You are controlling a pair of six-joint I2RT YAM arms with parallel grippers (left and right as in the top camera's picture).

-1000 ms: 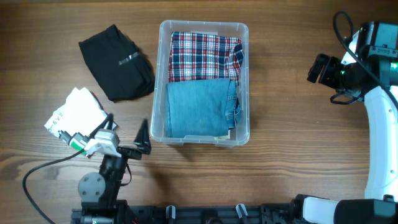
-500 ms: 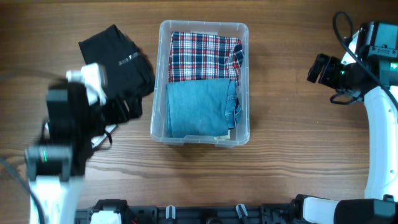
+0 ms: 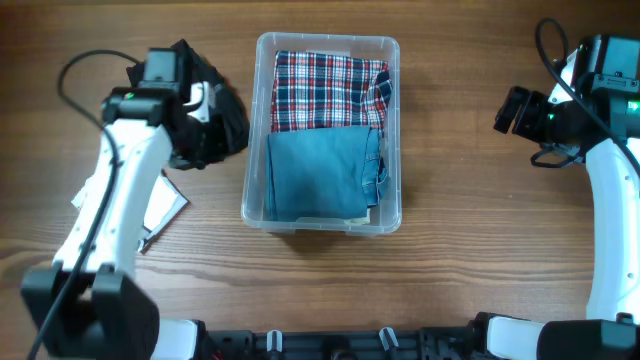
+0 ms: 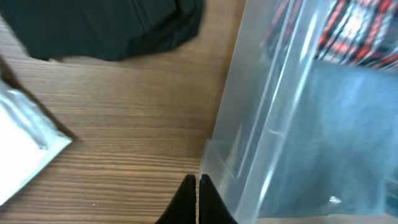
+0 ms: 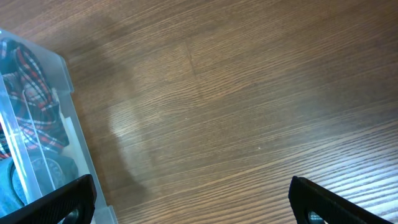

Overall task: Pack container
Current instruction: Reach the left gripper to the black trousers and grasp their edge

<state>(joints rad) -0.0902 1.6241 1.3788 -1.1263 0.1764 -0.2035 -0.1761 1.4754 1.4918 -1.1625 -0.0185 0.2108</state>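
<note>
Reaching over black garment (image 3: 232,122), left fingers (image 4: 190,202) closed, empty | right fingers (image 3: 512,110) spread wide | container (image 3: 325,40) holds folded plaid cloth (image 3: 330,90) and denim (image 3: 320,175)

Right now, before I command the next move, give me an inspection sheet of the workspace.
Surface: wooden table, no spills seen.
Job's things: clear container holds a plaid shirt at its far end and a denim garment at its near end. A black garment lies on the table to its left, partly under the left arm.
Clutter: white packet on the table, left of the container.
Grippers: left pincer shut and empty, beside the container's wall. Right pincer open and empty, over bare wood.
Cables: left cable loops over the left arm; right cable runs by the right arm.
Surroundings: nothing seen.
</note>
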